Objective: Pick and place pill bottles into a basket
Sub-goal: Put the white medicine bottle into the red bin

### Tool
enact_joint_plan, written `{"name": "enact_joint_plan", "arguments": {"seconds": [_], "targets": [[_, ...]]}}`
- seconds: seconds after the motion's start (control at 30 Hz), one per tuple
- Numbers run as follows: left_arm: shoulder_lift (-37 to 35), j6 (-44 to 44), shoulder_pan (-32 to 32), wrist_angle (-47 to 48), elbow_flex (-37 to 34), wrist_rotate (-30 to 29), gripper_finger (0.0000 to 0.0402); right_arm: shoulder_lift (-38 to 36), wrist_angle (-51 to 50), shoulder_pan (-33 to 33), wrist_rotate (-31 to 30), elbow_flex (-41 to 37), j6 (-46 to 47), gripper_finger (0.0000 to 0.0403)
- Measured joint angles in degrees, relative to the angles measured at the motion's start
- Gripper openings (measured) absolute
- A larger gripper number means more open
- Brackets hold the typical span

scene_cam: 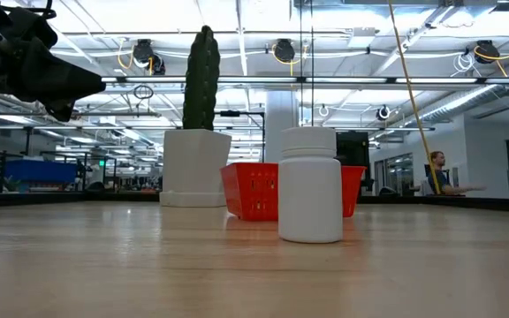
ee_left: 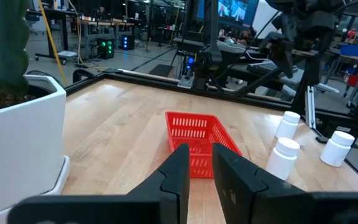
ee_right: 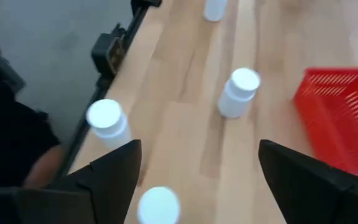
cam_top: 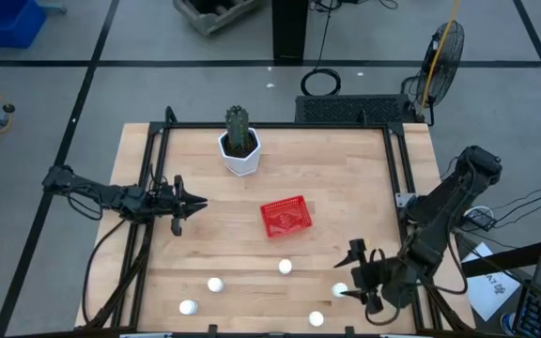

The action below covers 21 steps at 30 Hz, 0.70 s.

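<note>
small white capped pill bottle (scene_cam: 310,184), upright, red mesh basket (scene_cam: 253,189) behind

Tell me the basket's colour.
Bright red basket with mesh walls; shows best in the left wrist view.

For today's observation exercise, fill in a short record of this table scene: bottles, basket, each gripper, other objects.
bottles: five small white plastic pill bottles, all standing on the wooden table, none in the basket
basket: small red mesh rectangular basket, mid-table, empty
left gripper: nearly shut, empty, at the left side, pointing toward the basket
right gripper: open, empty, by the near-right bottles
other: white faceted pot with green cactus, at the far side
</note>
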State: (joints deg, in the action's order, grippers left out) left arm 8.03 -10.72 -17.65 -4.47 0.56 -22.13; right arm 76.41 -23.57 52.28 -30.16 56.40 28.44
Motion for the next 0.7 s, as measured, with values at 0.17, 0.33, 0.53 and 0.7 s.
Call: {"name": "enact_joint_plan", "arguments": {"seconds": [0.17,0.33,0.53,0.7], "targets": [[0.0,0.0,0.0,0.0,0.0,0.0,0.0074,2.9,-1.0,1.4,0.7,0.0,4.5,0.0305],[0.0,0.0,0.0,0.0,0.0,0.0,0.0074,6.0,-1.1,1.4,2.5,0.0,8.0,0.0302],[0.0,0.0,0.0,0.0,0.0,0.0,0.0074,10.0,-1.0,1.4,3.5,0.0,10.0,0.0303],[0.0,0.0,0.0,0.0,0.0,0.0,0.0074,12.1,-0.4,1.4,4.9,-0.1,11.6,0.0302]]}}
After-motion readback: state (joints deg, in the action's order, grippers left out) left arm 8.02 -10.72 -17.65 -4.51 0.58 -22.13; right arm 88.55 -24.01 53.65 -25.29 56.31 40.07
